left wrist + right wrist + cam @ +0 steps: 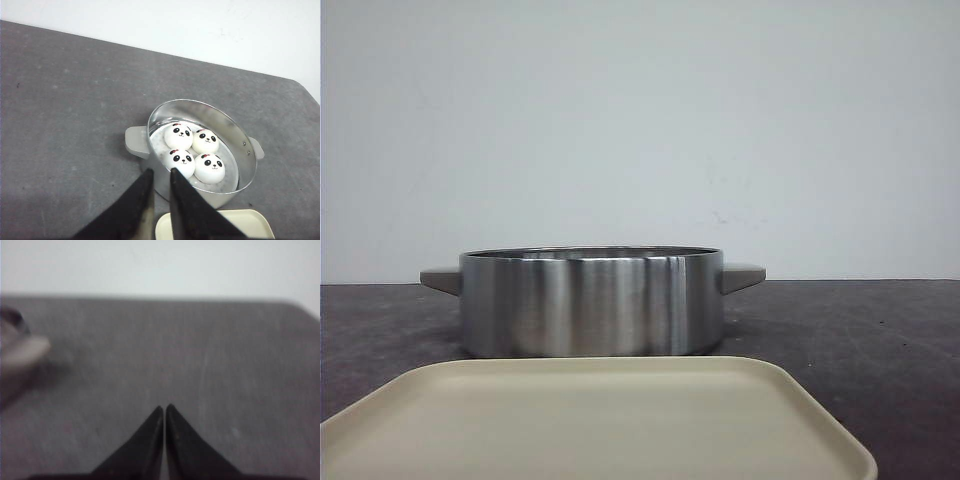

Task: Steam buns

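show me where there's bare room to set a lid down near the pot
The tray, in front of the pot, is bare. The table on the pot's left is open too. Inside the pot it is crowded: four buns fill it.

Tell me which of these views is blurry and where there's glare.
Right wrist view: blurred throughout, the pot handle smeared. Left wrist view: sharp, the four buns clear. Front view: sharp, bright vertical streaks of glare on the steel pot behind the beige tray.
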